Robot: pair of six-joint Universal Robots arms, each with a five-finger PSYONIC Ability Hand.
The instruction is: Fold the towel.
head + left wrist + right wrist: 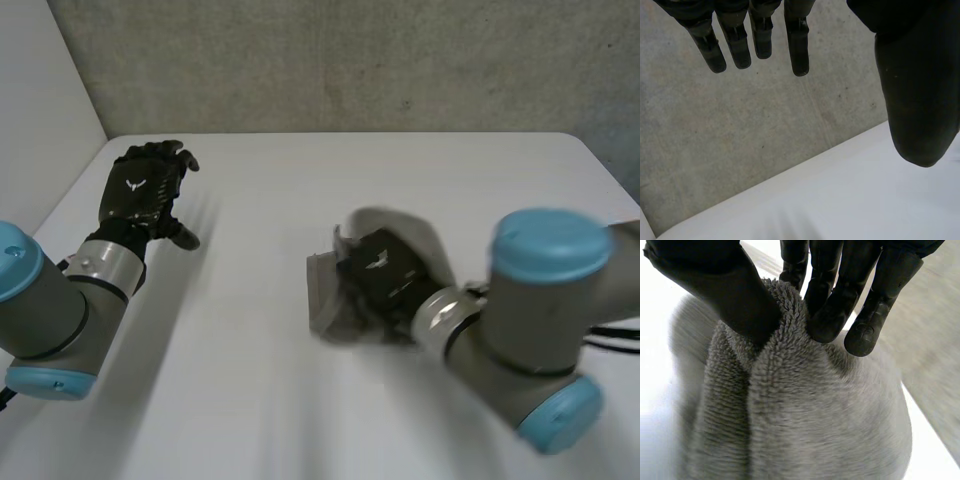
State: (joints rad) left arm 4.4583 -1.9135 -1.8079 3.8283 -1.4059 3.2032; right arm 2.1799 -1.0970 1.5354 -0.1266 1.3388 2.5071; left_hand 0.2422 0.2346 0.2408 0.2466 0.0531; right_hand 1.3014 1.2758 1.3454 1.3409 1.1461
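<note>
A small grey towel [330,290] hangs bunched over the white table [300,180], right of the middle. My right hand [385,275] grips it and sweeps it quickly along. In the right wrist view the thumb [735,295] and fingers [832,315] pinch a raised fold of the fluffy grey towel [800,420] between them, so this hand is shut on the towel. My left hand [145,190] hovers over the table's far left part, well away from the towel. Its fingers [757,40] are straight and spread, open and holding nothing.
A grey concrete wall [350,60] rises behind the table's far edge. A white panel [40,100] stands at the far left. Bare tabletop [260,400] stretches between the arms and toward the front.
</note>
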